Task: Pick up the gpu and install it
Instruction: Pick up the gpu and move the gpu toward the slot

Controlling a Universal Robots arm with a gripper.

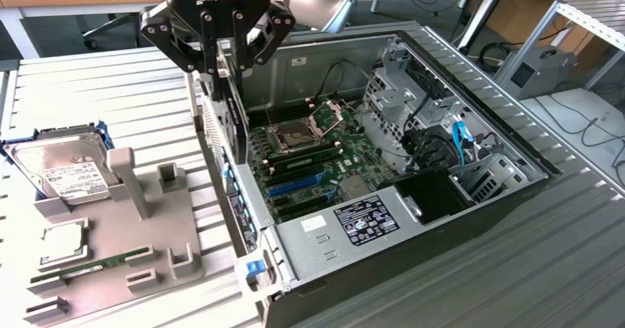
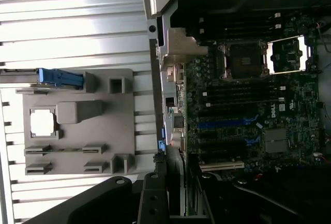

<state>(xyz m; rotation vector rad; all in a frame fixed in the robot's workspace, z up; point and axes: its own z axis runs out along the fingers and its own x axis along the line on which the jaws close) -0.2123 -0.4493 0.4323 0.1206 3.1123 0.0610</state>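
Note:
My gripper [image 1: 224, 66] is shut on the gpu [image 1: 234, 127], a thin dark card that hangs upright, edge down, from the fingers. The card is held above the open computer case [image 1: 508, 159], close to the case wall on the exterior view's left and above the motherboard [image 1: 323, 159]. Blue expansion slots [image 1: 296, 186] lie below and a little forward of the card. In the wrist view the gpu [image 2: 176, 177] appears edge-on between the black fingers [image 2: 152, 200], over the motherboard's [image 2: 248, 110] slot area.
A grey parts fixture [image 1: 127, 225] lies at the exterior view's left of the case, with a silver hard drive [image 1: 64, 170], a processor chip [image 1: 64, 240] and a green memory stick [image 1: 93, 262] in it. The drive cage and cables [image 1: 440, 138] fill the case's far side.

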